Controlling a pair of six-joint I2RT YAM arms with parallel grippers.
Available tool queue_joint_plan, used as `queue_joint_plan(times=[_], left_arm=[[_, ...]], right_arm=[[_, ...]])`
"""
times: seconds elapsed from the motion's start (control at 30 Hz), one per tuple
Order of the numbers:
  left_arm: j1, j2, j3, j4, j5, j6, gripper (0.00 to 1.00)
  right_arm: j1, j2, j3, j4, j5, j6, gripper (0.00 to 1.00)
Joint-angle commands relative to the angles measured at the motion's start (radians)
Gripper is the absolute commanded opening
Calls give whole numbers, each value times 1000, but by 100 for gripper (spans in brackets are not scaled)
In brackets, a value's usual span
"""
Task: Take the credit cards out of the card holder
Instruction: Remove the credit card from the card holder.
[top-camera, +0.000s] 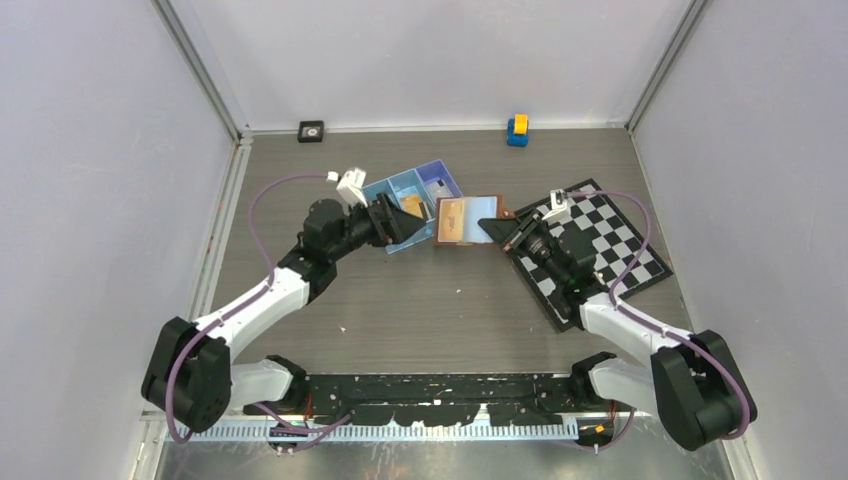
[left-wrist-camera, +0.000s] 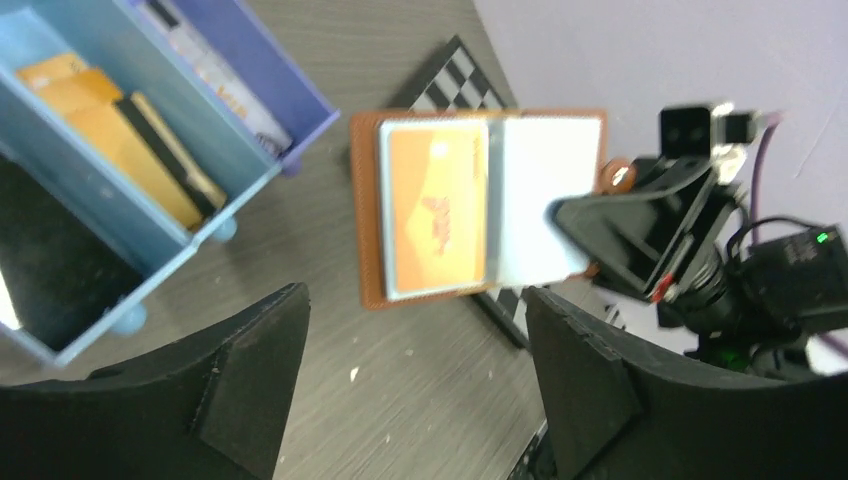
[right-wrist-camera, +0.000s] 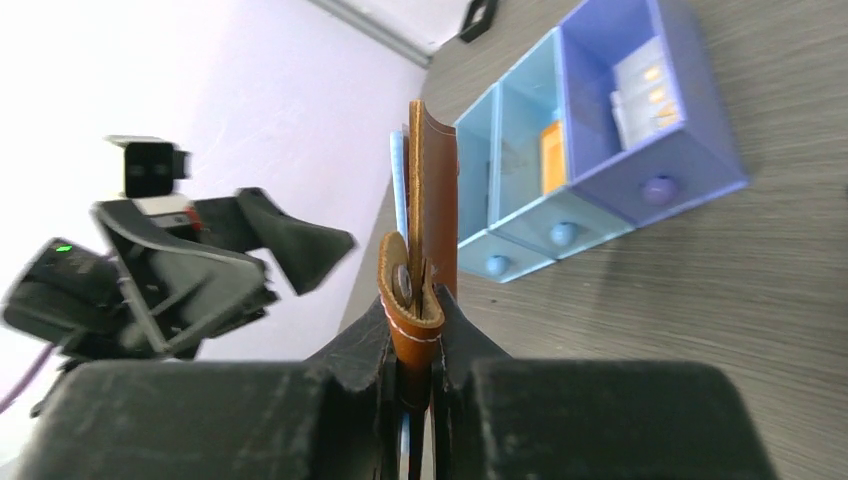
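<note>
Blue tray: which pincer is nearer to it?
Left. The left pincer hangs open right at the tray; the right pincer, shut on the card holder, is on the holder's far side from it.

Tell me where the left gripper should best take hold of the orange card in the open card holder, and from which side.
Probably the orange card by its edge farthest from the right gripper, coming from the left gripper side. The card holder is held open by its clasp side, with the card's page free and facing that gripper. Which edge its pocket leaves open is unclear.
</note>
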Motion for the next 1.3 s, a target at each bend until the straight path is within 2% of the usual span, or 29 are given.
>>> queue_joint_plan(times=[0.0,0.17,0.33,0.47,0.57,0.63,0.73,0.8,0.83,0.87,1.03,1.1,1.17,1.27], left_arm=[[11,-38,-109,54,54,70,83],[12,-46,-130,122,96,65,83],[21,-47,-171,272,158,9,80],[39,-33,-178,308,182,-29,75],[62,-7,-215,484,224,-105,63],[74,23,-221,543,249,-144,54],[80,58,-221,580,262,-166,23],[84,67,-231,620,259,-182,7],[86,66,-235,630,258,-184,1],[88,60,-238,627,254,-182,0],[90,30,-242,570,235,-151,2],[90,34,-236,551,238,-151,30],[90,46,-229,541,246,-153,51],[92,63,-228,543,248,-170,66]], right_arm=[[0,61,-3,325,-148,79,1],[-1,114,3,495,-239,152,0],[-1,161,18,547,-277,185,1],[-1,234,35,628,-310,242,0],[-1,283,52,644,-334,263,0],[0,304,57,668,-341,275,1],[0,313,61,665,-346,273,0],[-1,310,61,652,-344,263,1],[-1,302,63,629,-342,256,1],[-1,293,64,591,-336,240,2],[-1,229,68,429,-305,143,1],[-2,228,66,437,-307,146,1],[-1,240,65,476,-319,169,1],[0,272,69,562,-345,223,0]])
